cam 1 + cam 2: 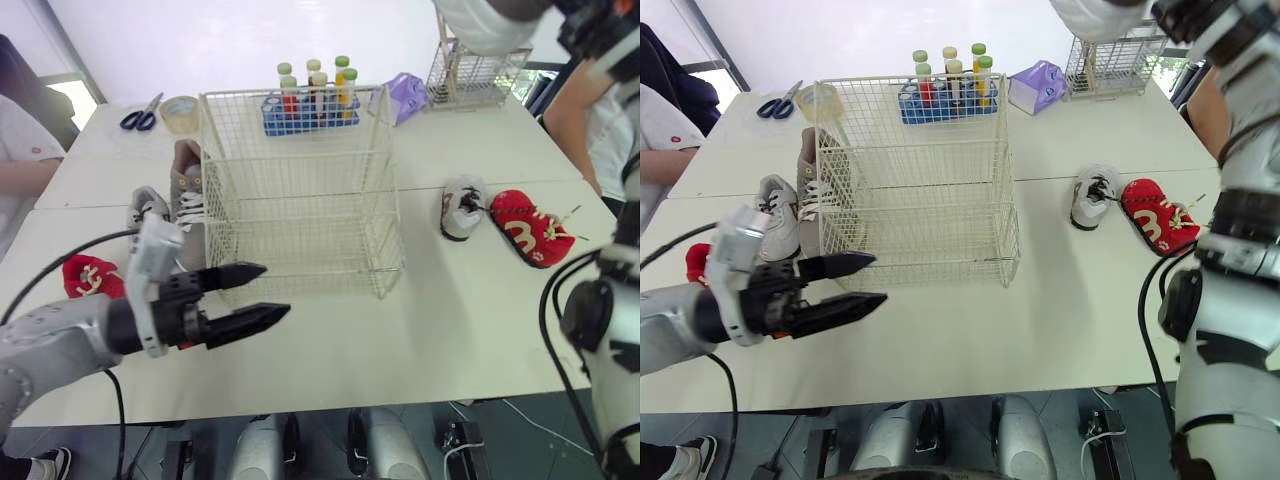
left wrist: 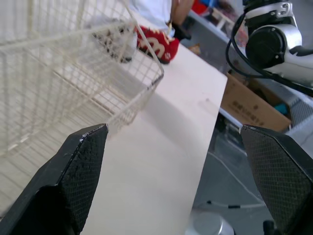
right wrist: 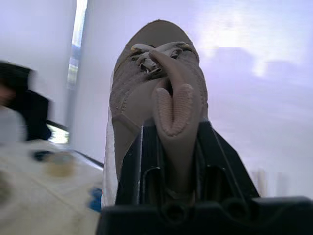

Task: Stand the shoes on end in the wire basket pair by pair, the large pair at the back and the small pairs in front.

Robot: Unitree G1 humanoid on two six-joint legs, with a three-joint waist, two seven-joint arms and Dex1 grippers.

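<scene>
On and above a white table (image 1: 400, 330), six shoes can be counted: two tan large ones, two grey small ones and two red small ones. One basket (image 1: 290, 93) stands mid-table with nothing in it.

Near the left edge lies the left red shoe (image 1: 90, 277). Just right of it is the left grey shoe (image 1: 150, 208), its long axis running front to back. The left tan shoe (image 1: 186, 185) lies beside the basket's left wall, also front to back; which end is its toe cannot be told.

The left gripper (image 1: 275, 290) hovers over the front left of the table, pointing right toward the basket's front. Its fingers are spread wide and hold nothing. Its wrist view adds the basket's front corner up close.

Right of the basket, well apart from it, the right grey shoe (image 1: 462, 208) lies with its toe toward the front edge. The right red shoe (image 1: 530, 228) lies just beside it, slanted toward the right front corner.

The right wrist view gives what the head views lack: the right gripper (image 3: 176, 132), raised in the air, is clamped on the near end of the held tan shoe (image 3: 156, 88). That shoe's long axis runs straight on from the fingers, toe away.

Along the back edge sit scissors (image 1: 143, 113), a tape roll (image 1: 180, 113), a tube rack (image 1: 310, 112) and a wire rack (image 1: 475, 70).
</scene>
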